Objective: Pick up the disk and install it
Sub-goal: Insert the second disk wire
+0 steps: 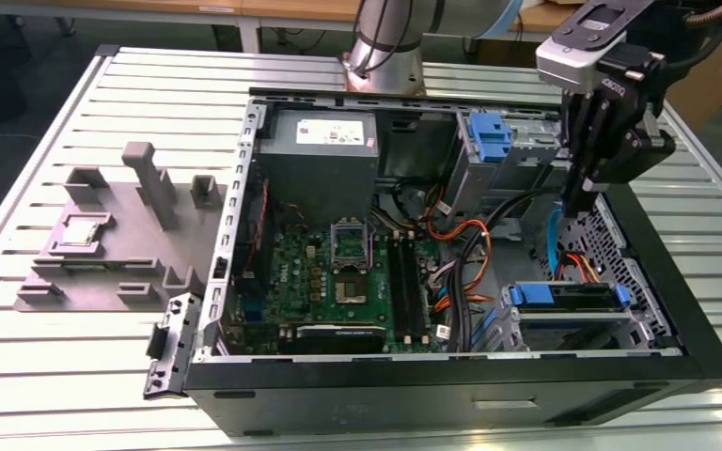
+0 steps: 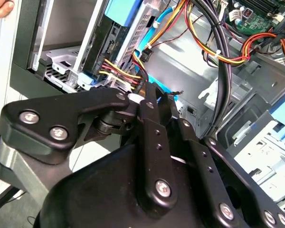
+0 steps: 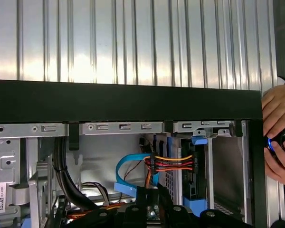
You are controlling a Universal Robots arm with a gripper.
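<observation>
Disk: seated in the case's bay, 4 o'clock corner.
Gripper: above it, fingers' state unclear, cables crowding close.

The work surface is a table of pale metal slats with dark grooves between them, and bright light reflects on the slats. Behind it stands a wooden desk with white legs. At the exterior view's right edge is perhaps a cardboard box.
</observation>
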